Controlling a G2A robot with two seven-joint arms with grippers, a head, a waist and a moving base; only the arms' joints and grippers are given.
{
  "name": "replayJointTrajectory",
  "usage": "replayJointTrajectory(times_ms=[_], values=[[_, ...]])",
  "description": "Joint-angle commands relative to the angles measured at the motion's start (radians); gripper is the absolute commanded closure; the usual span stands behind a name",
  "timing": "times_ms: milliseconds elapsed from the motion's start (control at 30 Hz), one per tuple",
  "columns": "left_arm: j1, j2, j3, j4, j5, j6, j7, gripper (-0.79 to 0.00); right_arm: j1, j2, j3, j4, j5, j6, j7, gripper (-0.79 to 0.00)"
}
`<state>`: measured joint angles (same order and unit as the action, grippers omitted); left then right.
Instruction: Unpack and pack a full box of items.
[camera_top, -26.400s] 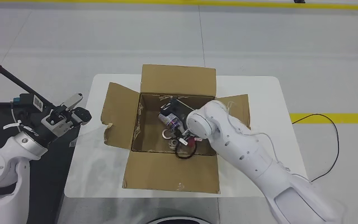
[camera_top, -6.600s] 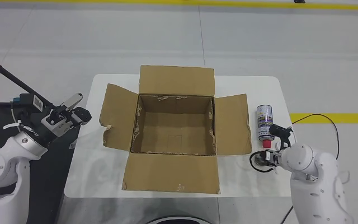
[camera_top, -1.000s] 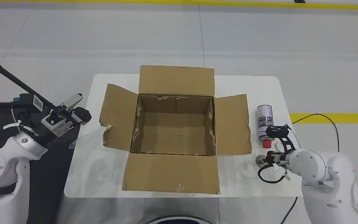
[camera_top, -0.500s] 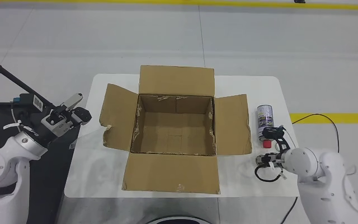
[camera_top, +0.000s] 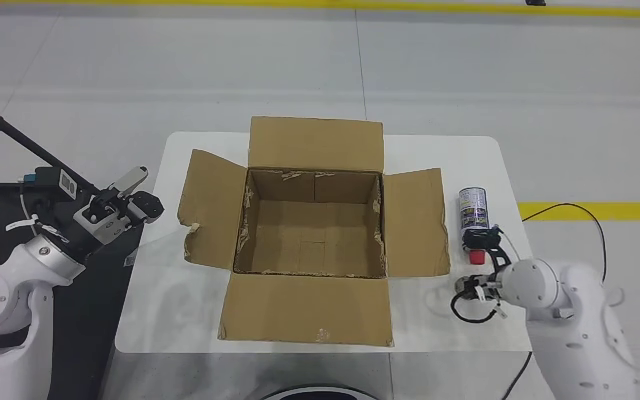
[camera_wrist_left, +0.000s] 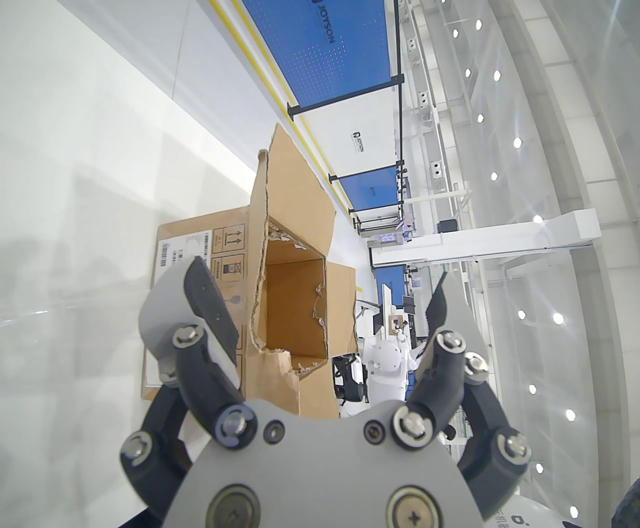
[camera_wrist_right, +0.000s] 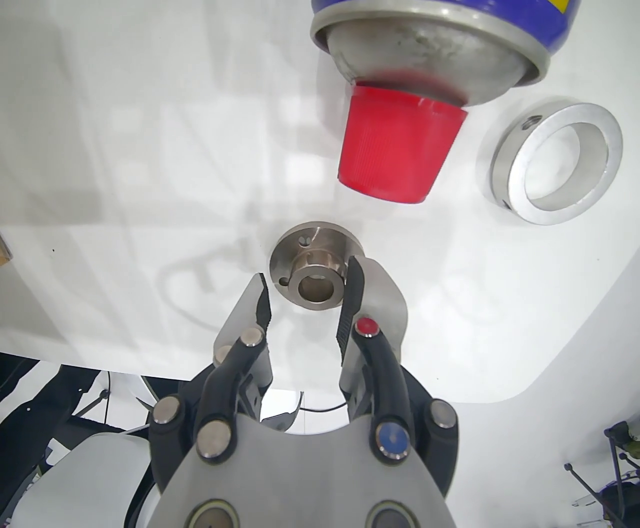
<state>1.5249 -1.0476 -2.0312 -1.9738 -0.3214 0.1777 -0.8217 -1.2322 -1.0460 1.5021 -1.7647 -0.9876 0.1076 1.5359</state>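
Grey fingers (camera_wrist_left: 207, 300) spread wide, my left gripper (camera_top: 133, 190) hangs beyond the table's (camera_top: 450, 160) left edge. At mid-table the cardboard box (camera_top: 305, 310) stands open. Right of it, beside the lying spray can (camera_top: 471, 213), my right gripper (camera_wrist_right: 306, 290) is parted around a metal hub (camera_wrist_right: 300, 252).

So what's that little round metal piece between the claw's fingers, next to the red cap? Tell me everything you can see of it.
It is a small round metal piece, dull steel with a brownish tint: a flat disc with small holes and a raised collar around a middle hole. It lies flat on the white table, the hole facing up. The right gripper is open, with one finger on each side of it. The spray can's red cap lies close by, not touching it.
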Motion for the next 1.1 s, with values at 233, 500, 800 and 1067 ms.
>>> replayJointTrajectory(times_ms=[233, 500, 800, 1067], values=[[0.000, 0.000, 0.000, 0.000, 0.000, 0.000, 0.000, -0.785, 0.011, 0.011, -0.022, 0.016, -0.001, 0.014, 0.000, -0.292], [0.000, 0.000, 0.000, 0.000, 0.000, 0.000, 0.000, -0.785, 0.035, 0.017, -0.053, 0.041, -0.003, 0.028, 0.000, -0.277], [0.000, 0.000, 0.000, 0.000, 0.000, 0.000, 0.000, -0.785, 0.048, 0.026, -0.069, 0.054, -0.005, 0.036, 0.000, 0.000], [0.000, 0.000, 0.000, 0.000, 0.000, 0.000, 0.000, -0.785, 0.012, 0.040, 0.004, -0.004, 0.043, 0.028, 0.000, 0.000]])
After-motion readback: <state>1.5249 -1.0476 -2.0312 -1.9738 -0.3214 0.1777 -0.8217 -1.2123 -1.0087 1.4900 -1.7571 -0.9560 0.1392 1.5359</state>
